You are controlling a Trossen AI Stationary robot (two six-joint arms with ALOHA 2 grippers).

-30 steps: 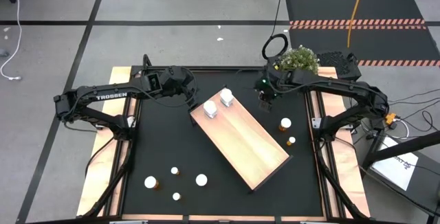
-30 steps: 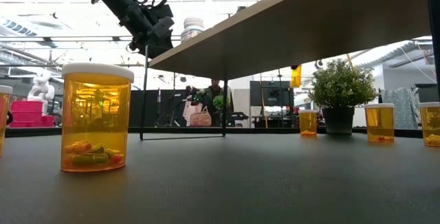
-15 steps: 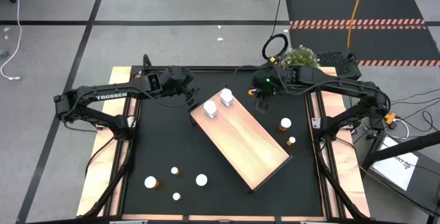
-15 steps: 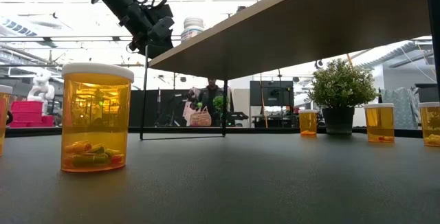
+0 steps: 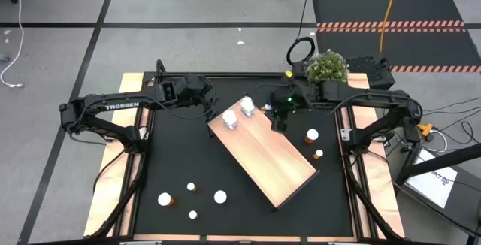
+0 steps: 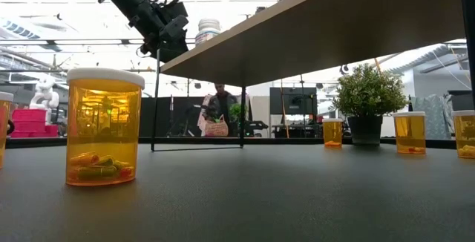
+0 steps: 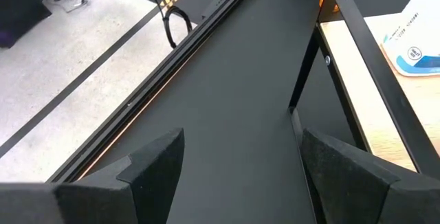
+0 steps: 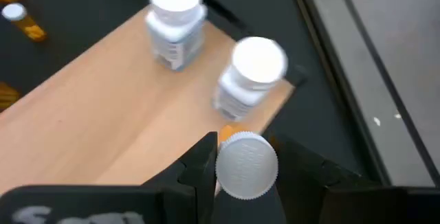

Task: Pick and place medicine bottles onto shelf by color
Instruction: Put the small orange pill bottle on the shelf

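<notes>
High view: the right gripper [image 5: 277, 117] hangs over the far end of the shelf [image 5: 270, 158], just right of two white bottles [image 5: 238, 113] standing there. It is clenched on an orange bottle [image 8: 246, 164] with a white cap. The left gripper [image 5: 203, 102], fingers spread and empty, waits near the shelf's far left corner. More bottles [image 5: 191, 198] stand on the mat [image 5: 173, 155].
</notes>
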